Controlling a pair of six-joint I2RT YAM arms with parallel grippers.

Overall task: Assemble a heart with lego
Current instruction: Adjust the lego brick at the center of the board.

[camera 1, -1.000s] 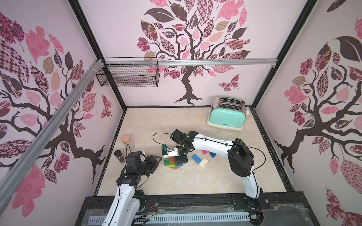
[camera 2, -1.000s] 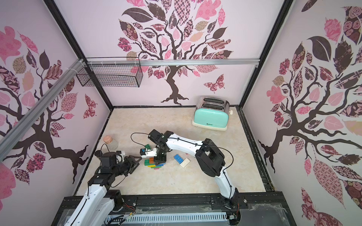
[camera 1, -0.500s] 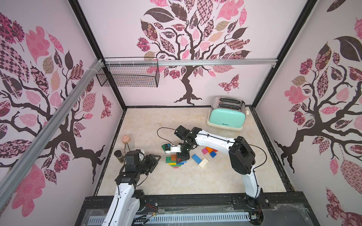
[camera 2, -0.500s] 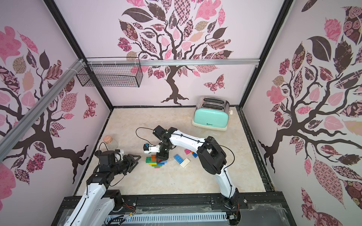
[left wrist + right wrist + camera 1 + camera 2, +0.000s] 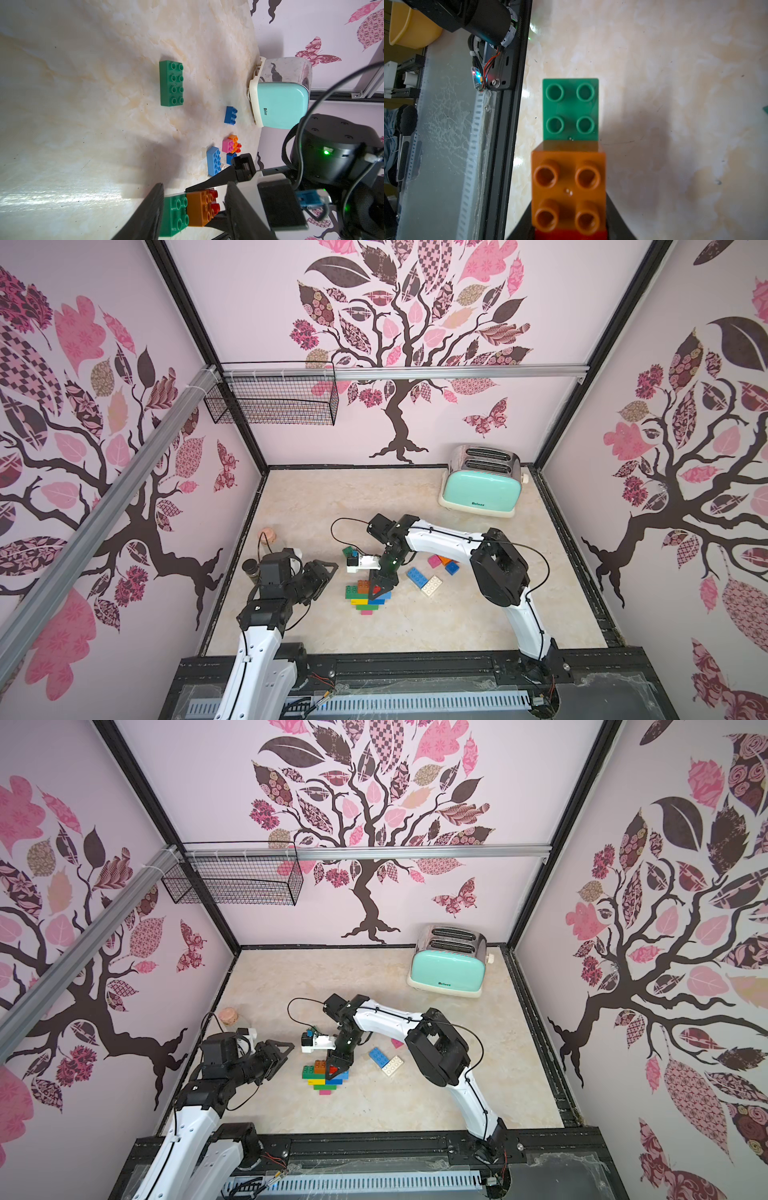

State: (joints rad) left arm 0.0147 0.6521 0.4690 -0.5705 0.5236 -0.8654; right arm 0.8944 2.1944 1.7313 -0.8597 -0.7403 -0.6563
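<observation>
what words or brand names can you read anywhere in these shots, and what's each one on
"Belinee": black lettering on the mint side of the toaster, clearest in the left wrist view.
Printed code along the rim of the black motor at the table edge: too blurred to read.
Tiny moulded marks on the green brick: too small to read.
No other text shows.

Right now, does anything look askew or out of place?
Nothing spilled or damaged. The orange brick in the right tool sits a layer above the green brick; a mint toaster stands unrelated at the back.
</observation>
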